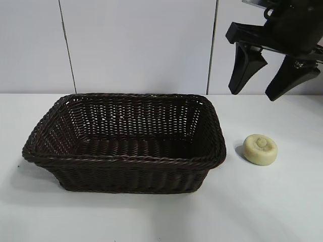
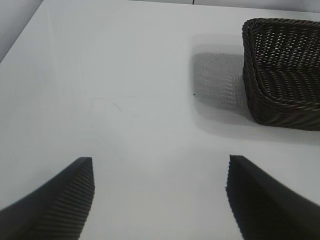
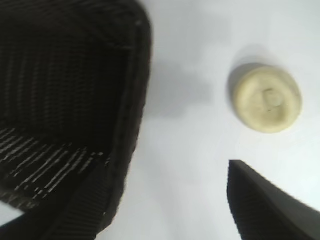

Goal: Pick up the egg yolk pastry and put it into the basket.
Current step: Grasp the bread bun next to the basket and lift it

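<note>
- Looking at exterior view: right hand (image 1: 273, 79) hung up high w/ fingers spread, gripping nothing, above & a bit behind the egg yolk pastry (image 1: 260, 149). Pastry sat on the white tabletop (image 1: 282, 201), just beside the basket (image 1: 126, 159) on the basket's right-arm side, apart from its rim, not touching. Basket held nothing. Left arm not in this view.
- Left wrist view: left hand (image 2: 160, 195) released, fingers wide apart, nothing between them, low over bare tabletop. Only a corner of the basket showed, well apart from it; pastry not visible at all, so it lay on the far side of the basket from this arm.
- Right wrist view: pastry lay ahead of the open right hand (image 3: 165, 200), w/ basket wall right alongside; pastry off to one finger's side, not centred in the gap.
- Judgement: right arm clearly the nearer one. Pastry is round, so no long axis to match — next move prob needs a shift to centre over it, then straight down, minding the basket rim close by.
</note>
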Robot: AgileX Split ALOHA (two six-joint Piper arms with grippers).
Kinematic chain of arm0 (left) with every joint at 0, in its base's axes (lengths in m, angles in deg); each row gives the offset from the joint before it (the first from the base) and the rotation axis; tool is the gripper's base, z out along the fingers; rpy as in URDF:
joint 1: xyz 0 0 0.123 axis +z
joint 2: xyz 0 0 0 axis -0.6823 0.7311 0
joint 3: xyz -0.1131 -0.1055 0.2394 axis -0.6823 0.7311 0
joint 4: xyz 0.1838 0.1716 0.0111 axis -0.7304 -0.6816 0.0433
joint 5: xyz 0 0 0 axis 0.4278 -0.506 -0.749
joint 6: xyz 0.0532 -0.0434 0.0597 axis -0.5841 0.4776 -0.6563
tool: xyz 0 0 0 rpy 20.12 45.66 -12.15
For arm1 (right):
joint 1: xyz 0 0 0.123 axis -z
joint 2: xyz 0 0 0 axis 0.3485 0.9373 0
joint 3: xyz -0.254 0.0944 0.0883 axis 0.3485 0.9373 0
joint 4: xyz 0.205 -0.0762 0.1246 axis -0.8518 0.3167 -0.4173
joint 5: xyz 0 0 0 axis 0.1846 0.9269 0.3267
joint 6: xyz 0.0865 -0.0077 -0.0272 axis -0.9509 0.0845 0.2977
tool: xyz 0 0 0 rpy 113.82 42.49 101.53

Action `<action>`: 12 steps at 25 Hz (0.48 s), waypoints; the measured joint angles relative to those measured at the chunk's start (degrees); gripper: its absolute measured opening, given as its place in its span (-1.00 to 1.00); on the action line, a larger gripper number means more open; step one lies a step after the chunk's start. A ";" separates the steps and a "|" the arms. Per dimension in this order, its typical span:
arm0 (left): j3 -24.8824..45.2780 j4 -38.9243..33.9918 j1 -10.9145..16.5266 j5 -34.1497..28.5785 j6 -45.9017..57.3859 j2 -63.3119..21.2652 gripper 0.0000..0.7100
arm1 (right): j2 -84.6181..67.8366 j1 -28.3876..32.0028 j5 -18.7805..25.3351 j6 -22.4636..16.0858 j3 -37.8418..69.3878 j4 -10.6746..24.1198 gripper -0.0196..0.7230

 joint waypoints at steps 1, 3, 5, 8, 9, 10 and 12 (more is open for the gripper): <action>0.00 0.00 0.00 0.00 0.00 0.00 0.52 | 0.62 1.24 0.00 -0.12 -0.13 0.06 0.39; 0.00 0.00 0.00 0.00 0.00 0.00 0.52 | 2.01 3.50 0.00 -0.12 -0.20 0.24 0.39; 0.00 0.00 0.00 0.00 0.02 0.00 0.52 | 3.22 5.53 -0.12 -0.12 -0.20 0.41 0.39; 0.00 0.00 0.00 0.00 0.02 0.00 0.52 | 4.88 6.61 -0.82 -0.12 -0.20 0.41 0.39; 0.00 0.00 0.00 0.00 0.02 0.00 0.52 | 5.31 6.61 -1.26 -0.12 -0.20 0.36 0.39; 0.00 0.00 0.00 0.00 0.02 0.00 0.52 | 5.72 6.61 -1.89 -0.12 -0.20 0.31 0.39; 0.00 0.00 0.00 0.00 0.02 0.00 0.52 | 6.65 6.61 -3.22 -0.12 -0.20 0.17 0.39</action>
